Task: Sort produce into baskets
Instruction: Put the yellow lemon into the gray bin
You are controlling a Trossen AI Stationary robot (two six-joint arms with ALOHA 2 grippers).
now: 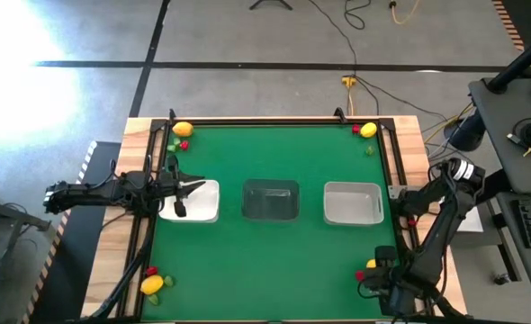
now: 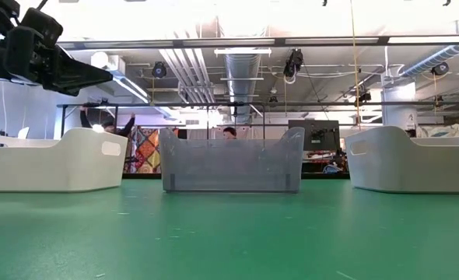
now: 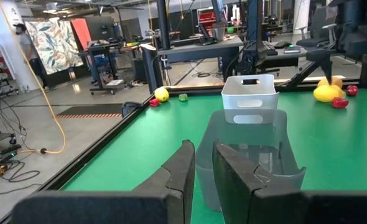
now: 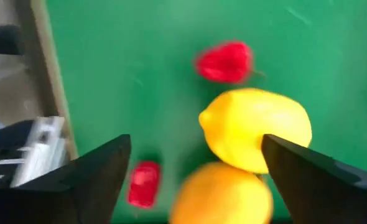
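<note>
- The orange fruit (image 4: pixel 224 194) in the right wrist view is cut off by the picture's lower edge, and the whole group there is blurred.
- In the high view, the right gripper (image 1: pixel 380 290) is a dark mass over the corner pile; its fingers cannot be made out.
- The green bits (image 1: pixel 168 281) in the table's corners are too small to identify.
- The low view crops the white tray (image 2: pixel 50 159) and the pale tray (image 2: pixel 416 158); their insides are hidden by their walls.

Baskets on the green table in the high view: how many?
3, in a row across the mat's middle: white basket on the left under the left pincer, dark transparent basket in the centre, pale grey-white basket on the right. None looks hidden.
</note>
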